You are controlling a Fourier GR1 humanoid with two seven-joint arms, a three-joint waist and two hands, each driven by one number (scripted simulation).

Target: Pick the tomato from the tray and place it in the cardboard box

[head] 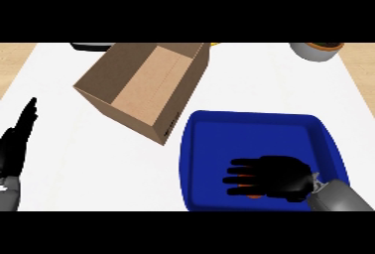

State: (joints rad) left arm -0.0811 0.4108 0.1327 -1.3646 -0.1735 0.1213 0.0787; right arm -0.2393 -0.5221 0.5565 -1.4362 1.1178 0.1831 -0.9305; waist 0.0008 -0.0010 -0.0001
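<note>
A blue tray (249, 130) lies on the white counter at the lower right. My right hand (275, 174) is inside it, palm down, over the tomato (248, 189). Only slivers of red-orange show between and under the fingers, which are stretched out over the tomato. The open cardboard box (147, 87) stands to the upper left of the tray, its opening facing up and nothing visible inside. My left hand (15, 144) rests open at the left edge, fingers pointing up.
A grey bowl with a brown inside (316, 49) sits at the far right top edge. A dark object (92, 46) peeks out behind the box at the top. Bare white counter lies between the box and my left hand.
</note>
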